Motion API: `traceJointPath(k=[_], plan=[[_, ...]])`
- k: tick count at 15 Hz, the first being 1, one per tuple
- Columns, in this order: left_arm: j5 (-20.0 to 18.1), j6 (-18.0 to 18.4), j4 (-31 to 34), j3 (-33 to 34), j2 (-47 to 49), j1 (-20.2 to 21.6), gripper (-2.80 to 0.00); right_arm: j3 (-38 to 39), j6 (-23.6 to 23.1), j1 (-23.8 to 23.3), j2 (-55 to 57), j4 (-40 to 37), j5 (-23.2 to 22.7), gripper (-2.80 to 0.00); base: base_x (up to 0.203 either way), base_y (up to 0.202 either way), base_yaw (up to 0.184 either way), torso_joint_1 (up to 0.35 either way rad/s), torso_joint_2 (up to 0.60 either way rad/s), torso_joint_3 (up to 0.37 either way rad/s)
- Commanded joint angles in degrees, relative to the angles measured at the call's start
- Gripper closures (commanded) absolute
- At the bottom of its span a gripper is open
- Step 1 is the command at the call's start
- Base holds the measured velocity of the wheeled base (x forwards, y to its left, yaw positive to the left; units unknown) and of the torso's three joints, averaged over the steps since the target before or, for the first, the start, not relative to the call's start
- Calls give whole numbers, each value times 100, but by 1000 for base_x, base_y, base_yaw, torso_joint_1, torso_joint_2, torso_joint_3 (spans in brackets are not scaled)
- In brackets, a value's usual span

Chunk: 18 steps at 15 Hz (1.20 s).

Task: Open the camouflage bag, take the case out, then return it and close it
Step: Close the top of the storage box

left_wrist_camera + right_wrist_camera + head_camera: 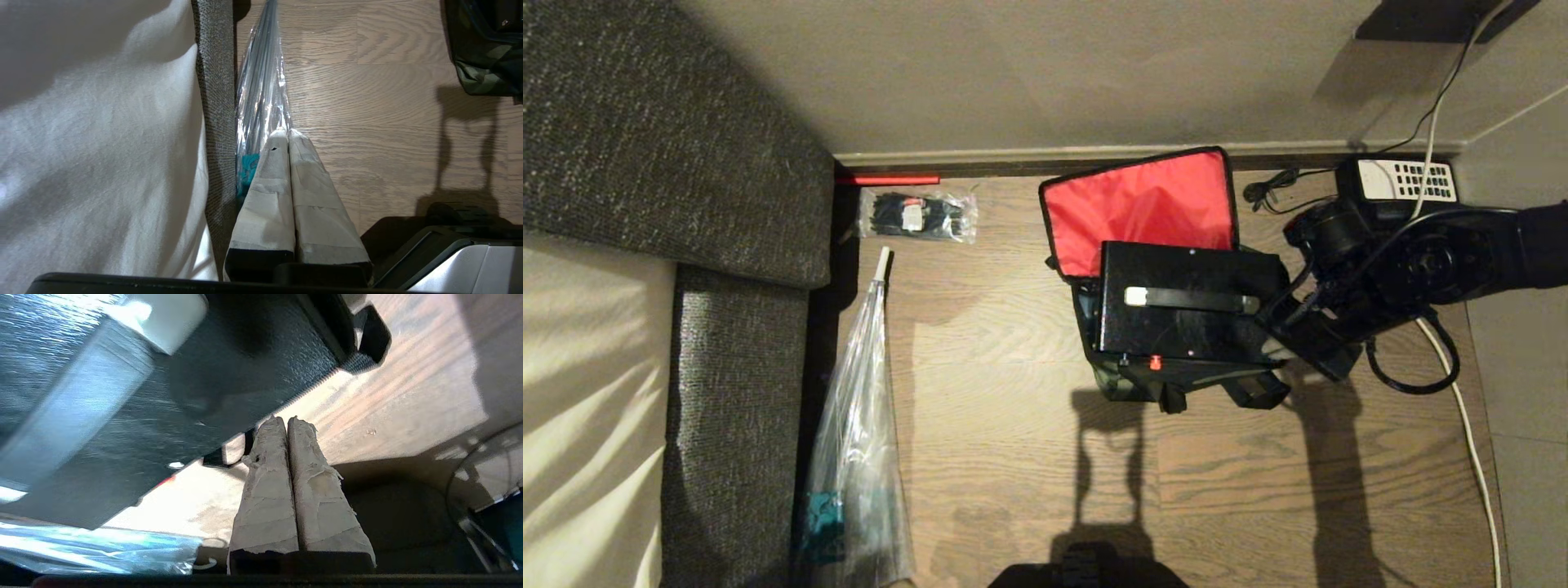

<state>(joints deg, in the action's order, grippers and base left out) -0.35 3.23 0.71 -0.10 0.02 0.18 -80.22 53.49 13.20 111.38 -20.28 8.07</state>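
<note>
The bag (1176,384) sits on the wooden floor (1013,367) near the far wall, already unzipped, its flap (1143,204) thrown back so the red lining faces up. The case (1184,306) rests in the bag's open mouth, handle (1188,298) on top and a small red button (1153,363) on the near edge. From my head view I cannot tell whether it is fully seated or partly raised.

My right claw (286,422) is pressed fully together and holds nothing. It hangs just beside the right end of the case, with a black strap buckle (367,339) beyond it. My left claw (284,132) is also shut and empty, parked well apart over the floor beside a clear plastic sleeve (261,81) and the sofa (214,102).

My judgement: opening is done. The case looks to be in the bag, so either lifting it out is about to begin or it is already returned. Folding the flap down and zipping remain.

A phone (1405,180) stands by the wall behind my right arm.
</note>
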Motion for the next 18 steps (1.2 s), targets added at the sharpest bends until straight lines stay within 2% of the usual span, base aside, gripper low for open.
traceJointPath(k=[1, 3, 5, 7, 9, 13, 15, 18], plan=[[0, 3, 0, 1, -11, -1, 0, -183, -266, -179, -84, 52, 2, 0, 0, 0, 0, 0, 0, 0], [0, 3, 0, 1, -20, -1, 0, -233, -1090, -668, -96, 401, 15, 0, 0, 0, 0, 0, 0, 0], [0, 3, 0, 1, -11, -1, 0, -144, -1820, -1127, -40, 1300, 117, 0, 0, 0, 0, 0, 0, 0], [0, 3, 0, 1, -11, -1, 0, -248, -2224, -1274, 266, 1714, 404, 0, 0, 0, 0, 0, 0, 0], [0, 3, 0, 1, -11, -1, 0, -808, -2510, -1299, 577, 1751, 659, 0, 0, 0, 0, 0, 0, 0], [0, 3, 0, 1, -11, -1, 0, -1262, -3834, -1478, 945, 1881, 853, 0, 0, 0, 0, 0, 0, 0], [0, 3, 0, 1, -12, -1, 0, -1432, -3988, -1552, 1078, 1970, 565, 0, 0, 0, 0, 0, 0, 0], [0, 3, 0, 1, -11, -1, 0, -1789, -3979, -1558, 1202, 1911, 58, 0, 0, 0, 0, 0, 0, 0]])
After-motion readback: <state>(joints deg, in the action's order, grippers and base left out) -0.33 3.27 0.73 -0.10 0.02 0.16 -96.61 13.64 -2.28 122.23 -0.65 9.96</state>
